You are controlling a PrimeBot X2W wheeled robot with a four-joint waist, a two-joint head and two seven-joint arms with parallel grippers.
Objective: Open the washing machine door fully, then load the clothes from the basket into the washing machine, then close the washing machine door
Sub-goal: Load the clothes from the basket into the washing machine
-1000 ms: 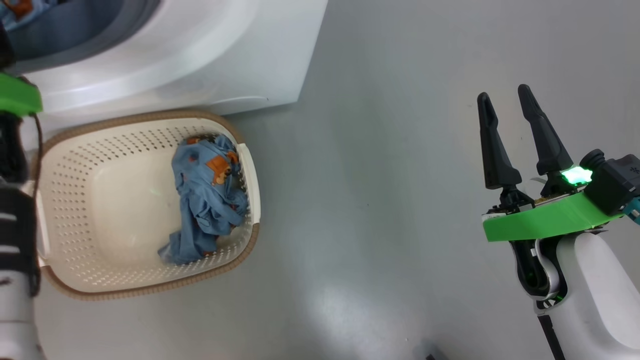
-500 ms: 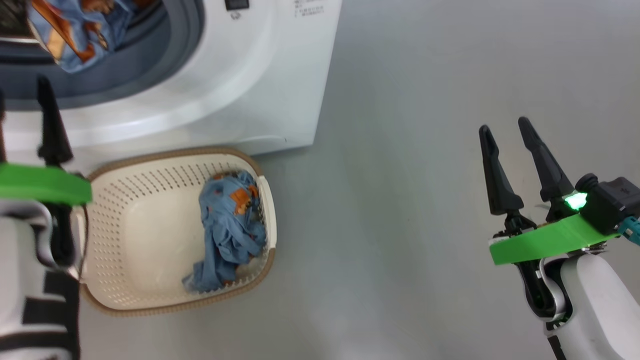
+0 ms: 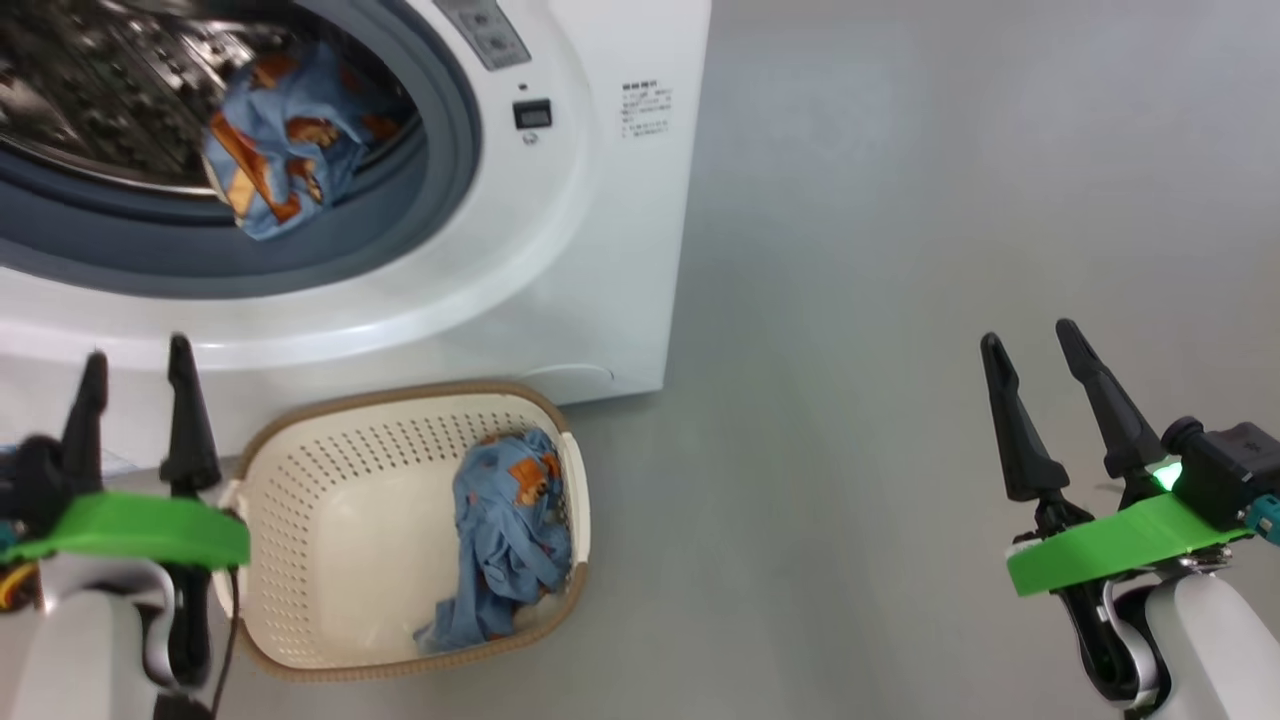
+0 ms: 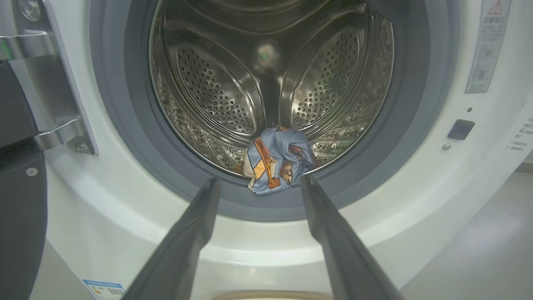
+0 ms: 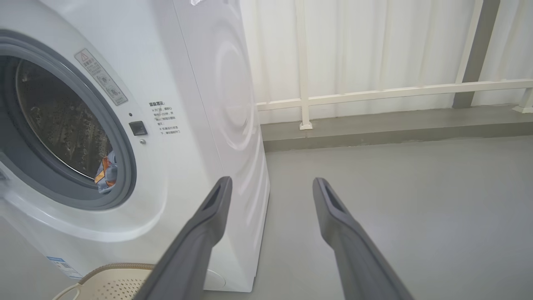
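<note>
While left gripper (image 3: 137, 350) and right gripper (image 3: 1028, 335) stand spread, empty, basket (image 3: 330, 470) long axis along washer (image 3: 590, 250) front, clothes (image 3: 510, 530) bunched at its right end, garment (image 3: 280, 150) at drum (image 4: 216, 96) mouth

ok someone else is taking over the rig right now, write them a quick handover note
left end effector: open, empty, in front of the washing machine, beside the basket.
right end effector: open, empty, over the floor off to the right.
door: swung open at the hinge side.
Done: one blue printed garment lies at the front lip of the drum, partly over the grey gasket.
Left: a second blue garment sits in the basket against its right wall. Load it, probably push the first one deeper, then close the door.
</note>
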